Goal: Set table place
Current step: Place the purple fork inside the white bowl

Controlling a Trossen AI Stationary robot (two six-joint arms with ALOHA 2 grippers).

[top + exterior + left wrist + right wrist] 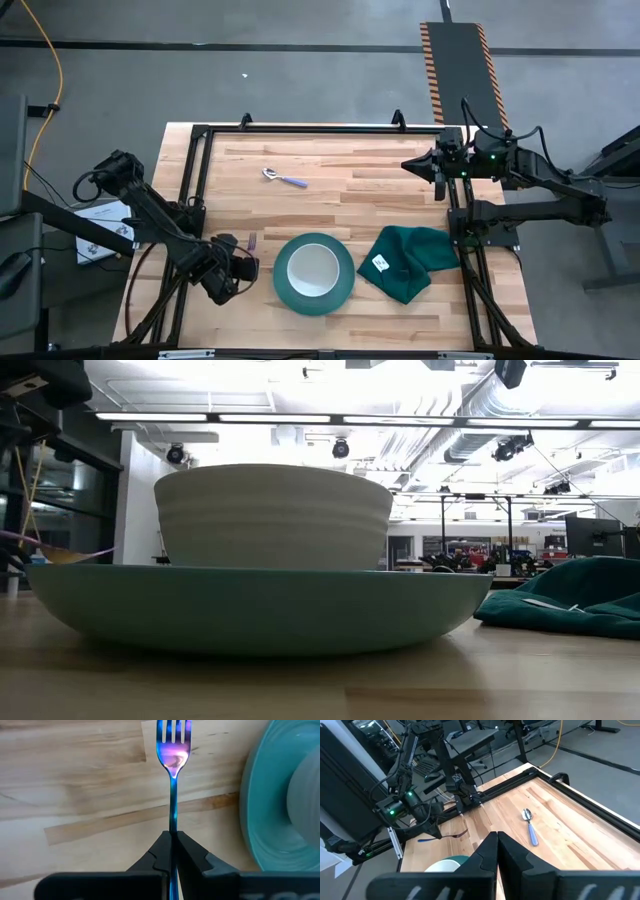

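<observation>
A round teal plate (314, 273) lies near the table's near edge with a white bowl (312, 267) standing in it; both fill the low view (272, 515). My left gripper (238, 262) is just left of the plate, shut on a fork (173, 750) with a blue-purple sheen. A spoon (284, 178) with a blue-purple handle lies flat on the wood toward the far edge, and also shows in the right wrist view (530, 824). My right gripper (440, 175) is shut and empty, up at the table's far right. My left gripper pinches the fork's handle (173, 827) between its two fingers. The handle runs along the fingers and back between them. The tines (173, 731) stick out forward toward the table's far edge. The fork is about level beside the plate's left rim (260, 810).
A dark green cloth (408, 260) with a white tag lies crumpled right of the plate, and shows in the low view (580, 595). Black frame rails (190, 180) run along the table's left and right sides. Bare wood (360, 190) lies between the spoon and the plate.
</observation>
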